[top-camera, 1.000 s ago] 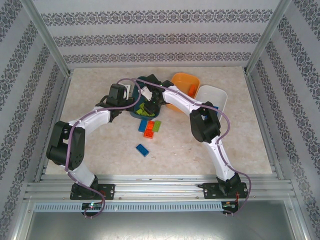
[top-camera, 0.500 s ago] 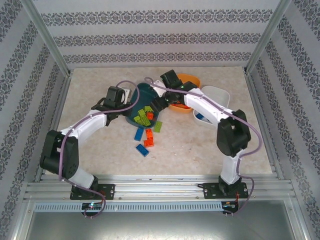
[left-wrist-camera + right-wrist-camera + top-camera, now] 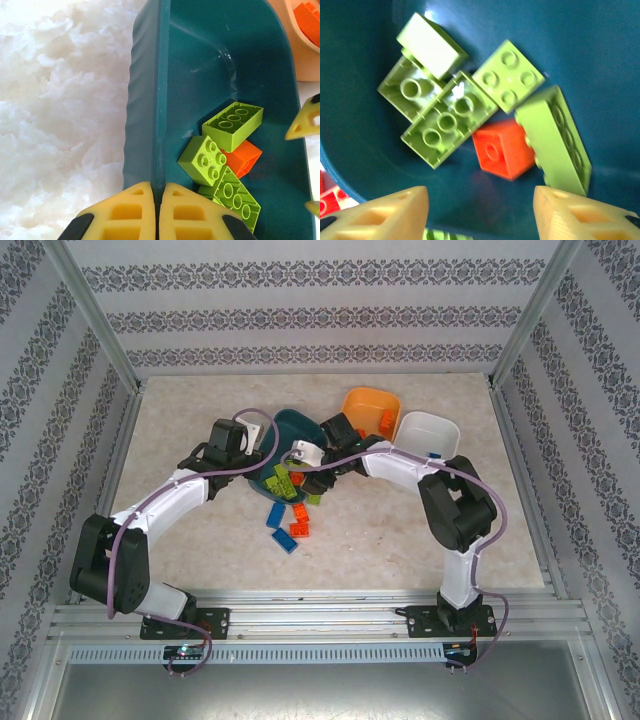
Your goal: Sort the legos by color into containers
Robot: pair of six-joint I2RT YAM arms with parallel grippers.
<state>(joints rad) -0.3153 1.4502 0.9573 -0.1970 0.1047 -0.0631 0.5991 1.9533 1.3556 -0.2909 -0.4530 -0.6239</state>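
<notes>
Right tool point(image 3: 477, 200) has shifted over the teal tray point(image 3: 145, 100), jaws apart.

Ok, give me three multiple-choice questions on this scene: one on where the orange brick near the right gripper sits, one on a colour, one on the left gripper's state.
1. Where does the orange brick lie?
A. in the teal tray
B. in the white tray
C. on the table

2. What colour are most bricks in the teal tray?
A. blue
B. lime green
C. white

3. The left gripper is:
A. open above the table
B. shut on a blue brick
C. shut on the teal tray's rim

Answers: A, teal floor surrounds the brick; B, several green bricks lie around the single orange one; C, its fingers pinch the rim.
</notes>
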